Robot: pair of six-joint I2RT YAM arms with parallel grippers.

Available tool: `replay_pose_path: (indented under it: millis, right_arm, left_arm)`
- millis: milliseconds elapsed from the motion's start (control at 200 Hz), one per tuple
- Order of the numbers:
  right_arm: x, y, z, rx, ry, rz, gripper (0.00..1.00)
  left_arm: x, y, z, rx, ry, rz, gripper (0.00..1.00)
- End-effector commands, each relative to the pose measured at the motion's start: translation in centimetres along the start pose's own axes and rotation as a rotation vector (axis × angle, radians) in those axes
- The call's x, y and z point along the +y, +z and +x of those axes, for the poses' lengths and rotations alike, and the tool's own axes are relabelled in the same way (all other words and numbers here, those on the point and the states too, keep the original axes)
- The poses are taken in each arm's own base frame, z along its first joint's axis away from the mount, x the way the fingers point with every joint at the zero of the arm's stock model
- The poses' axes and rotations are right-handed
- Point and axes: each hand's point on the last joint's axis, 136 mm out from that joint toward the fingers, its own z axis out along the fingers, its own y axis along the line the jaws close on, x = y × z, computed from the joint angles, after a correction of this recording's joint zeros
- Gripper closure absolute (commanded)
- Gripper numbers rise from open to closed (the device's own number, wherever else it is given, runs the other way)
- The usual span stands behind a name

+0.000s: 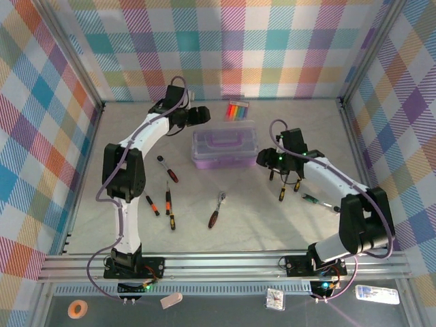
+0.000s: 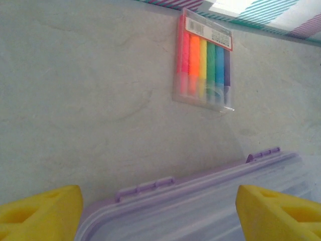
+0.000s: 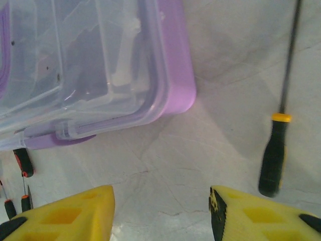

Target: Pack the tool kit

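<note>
While the tool kit (image 1: 224, 148) sits shut on the tabletop (image 1: 266, 221), screwdrivers (image 1: 169, 208) loose around it, left jaws over its rear edge and right jaws at its end gape empty; opening the lid (image 1: 223, 138) probably comes next.

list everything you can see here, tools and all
tool case: one, purple base, clear lid, table centre
rainbow packet: one, multicoloured, just behind the case
ratchets: two, dark handles, front-left of case and mid-table
screwdrivers: two, black-and-orange, left; at least three more by the right arm
tape roll: one, orange, ledge below the near rail
left claw: yellow fingers, open, over the case's back edge
right claw: yellow fingers, open, by the case's right end
</note>
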Motion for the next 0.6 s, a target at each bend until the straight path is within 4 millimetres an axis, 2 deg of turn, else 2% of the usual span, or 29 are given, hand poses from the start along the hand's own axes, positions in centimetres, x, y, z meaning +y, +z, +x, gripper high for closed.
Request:
replay_pose_path:
  millis: [0, 115, 235, 465, 595]
  right_arm:
    - [1.0, 0.9, -0.4, 0.009, -0.032, -0.017, 0.48]
    - [0.9, 1.9, -0.7, 0.020, -0.035, -0.004, 0.48]
    - [0.9, 2.3, -1.3, 0.018, -0.042, 0.016, 0.49]
    - [0.0, 3.2, -2.5, -0.012, -0.044, 0.077, 0.50]
    - [0.5, 4.1, -3.1, 0.007, -0.044, 0.074, 0.50]
  left_arm:
    - [-0.1, 0.3, -0.3, 0.028, 0.055, -0.029, 0.21]
    - [-1.0, 1.2, 0.9, 0.074, 0.092, -0.008, 0.22]
    - [-1.8, 1.1, 3.2, 0.144, 0.140, 0.014, 0.26]
    - [-2.0, -1.3, 7.1, 0.204, 0.213, -0.024, 0.30]
    - [-2.0, -2.9, 9.1, 0.223, 0.222, -0.047, 0.32]
